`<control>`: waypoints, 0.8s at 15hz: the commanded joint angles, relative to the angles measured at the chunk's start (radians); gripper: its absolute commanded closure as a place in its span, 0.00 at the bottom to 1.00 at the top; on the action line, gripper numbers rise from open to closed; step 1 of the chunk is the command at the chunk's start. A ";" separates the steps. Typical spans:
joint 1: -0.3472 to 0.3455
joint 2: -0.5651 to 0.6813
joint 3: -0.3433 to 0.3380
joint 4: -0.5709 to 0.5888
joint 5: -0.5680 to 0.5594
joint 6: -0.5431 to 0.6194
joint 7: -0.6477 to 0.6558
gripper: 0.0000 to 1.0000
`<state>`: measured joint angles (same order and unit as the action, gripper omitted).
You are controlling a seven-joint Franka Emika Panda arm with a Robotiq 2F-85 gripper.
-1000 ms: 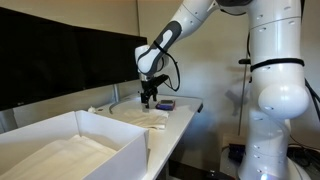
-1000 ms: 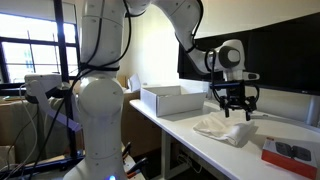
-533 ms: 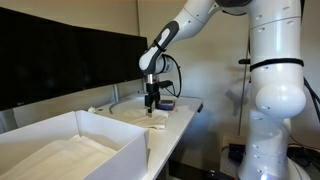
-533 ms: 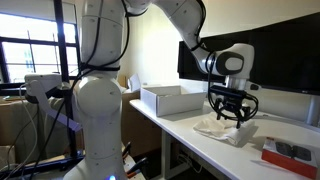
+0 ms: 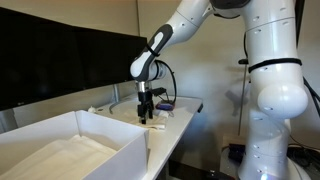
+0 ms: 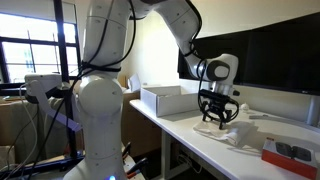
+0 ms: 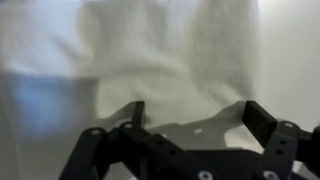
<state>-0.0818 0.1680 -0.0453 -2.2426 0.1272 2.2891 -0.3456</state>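
A crumpled white cloth (image 6: 232, 131) lies on the white table (image 6: 200, 150), between the white box and the table's far end. My gripper (image 6: 216, 119) hangs just above the cloth's near edge with its fingers spread wide and nothing between them. In an exterior view the gripper (image 5: 144, 118) hovers over the cloth (image 5: 140, 116) right behind the box. The wrist view looks straight down on the cloth (image 7: 165, 55), which fills most of the picture, with the gripper (image 7: 195, 110) open and both black fingertips (image 7: 262, 118) free of it.
A large white open box (image 5: 70, 148) stands on the table's near part, and shows again as the box (image 6: 174, 99) beside my arm. A dark flat object (image 5: 165, 104) and a red-edged case (image 6: 290, 152) lie past the cloth. Black monitors (image 5: 60, 60) line the back.
My gripper has travelled along the table toward the white box and sunk lower over the cloth. Its jaws stayed wide apart. The cloth has not moved.
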 commanded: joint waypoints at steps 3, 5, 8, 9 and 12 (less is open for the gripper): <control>0.013 0.037 0.025 0.014 -0.007 -0.010 0.049 0.00; 0.014 0.038 0.025 0.013 -0.016 0.001 0.052 0.00; 0.016 0.040 0.021 0.001 -0.056 0.054 0.034 0.00; 0.018 0.041 0.019 -0.002 -0.081 0.076 0.032 0.00; 0.068 -0.087 0.048 0.003 -0.156 0.013 0.110 0.00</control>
<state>-0.0527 0.1723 -0.0178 -2.2276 0.0328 2.3170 -0.3025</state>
